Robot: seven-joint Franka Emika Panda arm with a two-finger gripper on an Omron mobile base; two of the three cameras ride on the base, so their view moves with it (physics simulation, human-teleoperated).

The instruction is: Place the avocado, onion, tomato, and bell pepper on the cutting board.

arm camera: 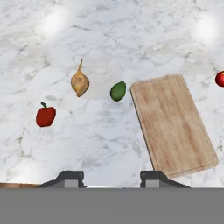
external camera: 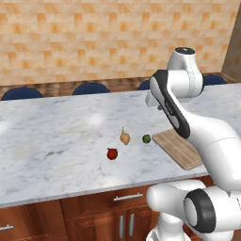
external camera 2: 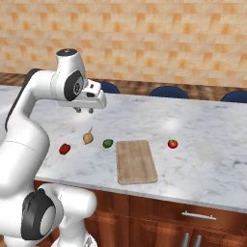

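Marble counter [external camera 2: 202,164] carried all the task's things, and none of the vegetables lay on the cutting board [external camera 2: 136,161]. That board, a light-brown wooden rectangle with visible grain, sat near the counter's front edge; in the left base view the cutting board [external camera: 179,148] was partly covered by the arm.

The avocado [external camera 2: 107,143], small and dark green, rested on the marble just beside the board's far left corner, apart from it. In the hand view the avocado [arm camera: 118,91] lay close to the board [arm camera: 173,124] without touching it. The onion [external camera 2: 87,138], tan with a thin pointed tip, sat near the avocado on the side away from the board. Beyond the onion, well apart from the board, lay the bell pepper [external camera 2: 64,148], red with a small green stem. The tomato [external camera 2: 172,143], red and round, rested on the marble on the opposite side of the board, near it but not touching; in the hand view it showed at the right edge.

The gripper [external camera 2: 84,110] hung in the air well above the counter, over the onion and pepper side, pointing downward. It held nothing. Its fingers [arm camera: 70,178] stood apart in the hand view, with bare marble between them, spread wide open.

Blue chair backs [external camera 2: 168,91] lined the counter's far side.
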